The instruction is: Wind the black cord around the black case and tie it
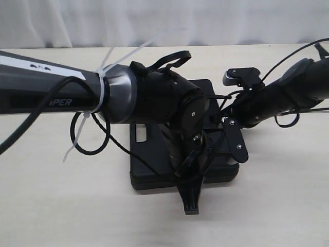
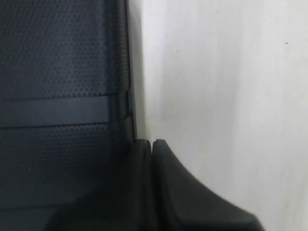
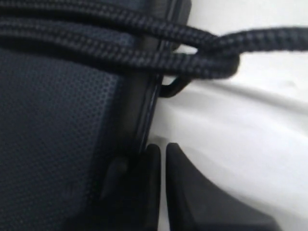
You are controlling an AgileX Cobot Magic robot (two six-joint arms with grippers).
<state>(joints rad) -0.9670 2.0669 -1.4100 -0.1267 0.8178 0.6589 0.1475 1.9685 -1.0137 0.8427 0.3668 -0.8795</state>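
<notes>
The black case (image 1: pixel 149 172) lies flat on the table, mostly covered by both arms. In the right wrist view, two strands of the black cord (image 3: pixel 120 33) run across the case (image 3: pixel 57 144) and cross in a loop (image 3: pixel 214 57) just past its edge; one strand leads away over the table. My right gripper (image 3: pixel 162 147) is shut and empty beside the case's edge, below the cord. My left gripper (image 2: pixel 152 143) is shut with nothing in it, its tips at the case's (image 2: pixel 57 72) edge. In the exterior view it (image 1: pixel 191 208) points down past the case's front edge.
The pale table (image 1: pixel 51 206) surrounds the case. The left arm (image 1: pixel 61 92) carries white zip ties (image 1: pixel 105 67) and a hanging loop of smooth cable (image 1: pixel 90 141). The right arm (image 1: pixel 288 87) reaches in from the right with its own cables.
</notes>
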